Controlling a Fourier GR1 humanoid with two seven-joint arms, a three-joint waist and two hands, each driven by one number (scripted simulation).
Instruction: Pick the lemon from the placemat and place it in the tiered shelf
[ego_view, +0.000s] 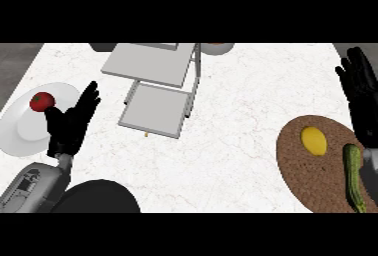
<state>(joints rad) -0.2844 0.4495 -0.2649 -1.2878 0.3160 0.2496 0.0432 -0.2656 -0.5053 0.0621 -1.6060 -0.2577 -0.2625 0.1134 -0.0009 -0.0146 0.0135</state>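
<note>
Head view shows the yellow oval lemon (314, 140) lying on the round brown woven placemat (303, 175) at the right of the white marbled bench (244, 125), just beside a long green cucumber (354, 177). The right robot hand (362, 95) hovers beyond the mat, fingers straight and spread, holding nothing. The left robot hand (72, 122) rests open near a white plate (26, 127) carrying a red tomato (42, 101). The grey three-tiered metal shelf (155, 85) stands well apart. A careless approach could nudge the cucumber or roll the lemon off the mat, I judge.
</note>
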